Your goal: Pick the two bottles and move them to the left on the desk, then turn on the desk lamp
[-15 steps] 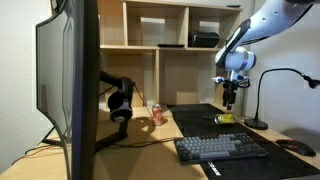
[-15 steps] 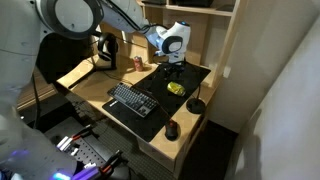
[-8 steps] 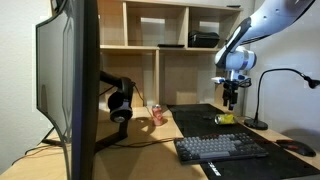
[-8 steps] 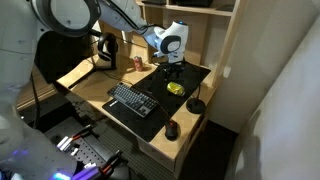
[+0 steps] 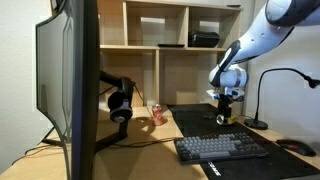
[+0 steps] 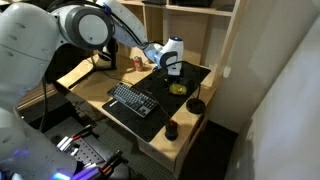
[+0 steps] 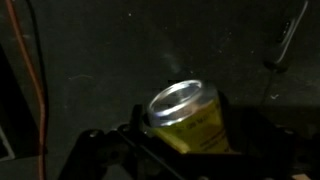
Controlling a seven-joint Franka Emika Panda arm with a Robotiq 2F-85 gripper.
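Wrist view: the yellow-green metal can, silver lid showing, sits on the black mat between the dark fingers; whether they clamp it cannot be told. Only an exterior view shows the gripper low over it, the pinkish-red can further left on the light-wood table, and the slim black desk lamp to the right.
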